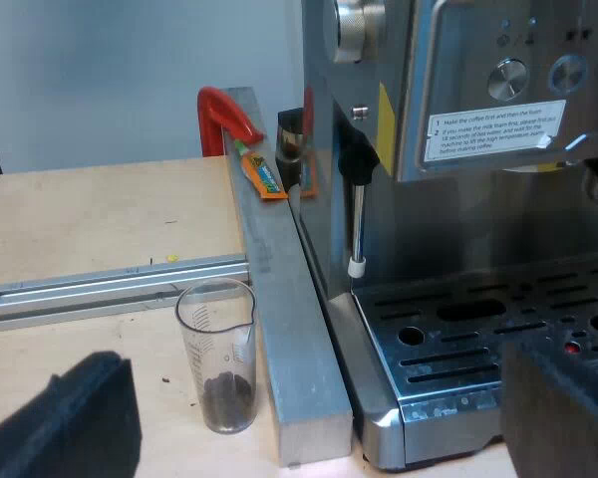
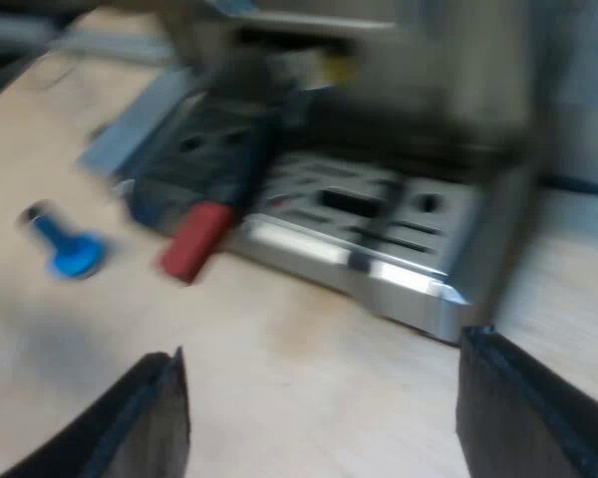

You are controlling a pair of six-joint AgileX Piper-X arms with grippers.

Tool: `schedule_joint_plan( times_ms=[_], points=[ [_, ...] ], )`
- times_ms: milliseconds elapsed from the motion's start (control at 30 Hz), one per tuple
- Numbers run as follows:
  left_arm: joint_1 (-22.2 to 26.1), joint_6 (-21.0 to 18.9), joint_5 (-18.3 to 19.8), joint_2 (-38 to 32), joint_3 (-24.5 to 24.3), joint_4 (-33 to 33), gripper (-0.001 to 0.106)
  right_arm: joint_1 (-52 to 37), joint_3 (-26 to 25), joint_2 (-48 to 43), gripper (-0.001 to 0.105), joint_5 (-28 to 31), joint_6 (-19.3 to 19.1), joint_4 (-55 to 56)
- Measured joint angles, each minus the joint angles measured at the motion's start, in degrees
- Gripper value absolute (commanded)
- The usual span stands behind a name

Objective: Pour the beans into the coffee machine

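on the bench beside the machine: beans in the glass, both hands wide and empty

the measuring glass (image 1: 216, 358) stands upright on the wooden bench (image 1: 90, 219), with a small heap of dark beans (image 1: 227, 390) at its bottom. it is just beside a long metal bar (image 1: 284, 329) that lies between it and the espresso machine (image 1: 448, 199); whether glass and bar touch i cannot tell. a pale rail (image 1: 110, 289) runs across the bench just beyond the glass and meets the bar. at the bar's far end sit a red clamp (image 1: 224, 118) and an orange packet (image 1: 261, 174). the steam wand (image 1: 357, 219) hangs down at the machine's near corner, above the slotted drip tray (image 1: 458, 334).

the left hand (image 1: 319, 398) is spread wide and holds nothing, one of its black fingers (image 1: 65, 418) near the glass and the other over the tray.

the right hand (image 2: 324, 398) is likewise wide and empty, low over bare bench near the machine's front. here the view is blurred. the holder (image 2: 211, 221) reaches out from the machine's front, its red end past the tray's edge. a blue tamper (image 2: 70, 249) rests on the bench, near that red end but apart from it
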Motion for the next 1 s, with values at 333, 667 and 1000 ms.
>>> schedule_joint_plan(
  times_ms=[333, 667, 1000],
  points=[
    [0.0, 0.0, 0.0, 0.0, 0.0, 0.0, 0.075, 12.5, 0.0, 7.5, 0.059, -2.1, -4.8, -4.7],
    [0.0, 0.0, 0.0, 0.0, 0.0, 0.0, 0.075, 28.8, 0.0, 18.3, 0.059, 5.7, -5.0, -14.4],
    [0.0, 0.0, 0.0, 0.0, 0.0, 0.0, 0.075, 46.4, 0.1, 28.1, 0.059, 23.8, 0.5, -26.1]
  ],
)
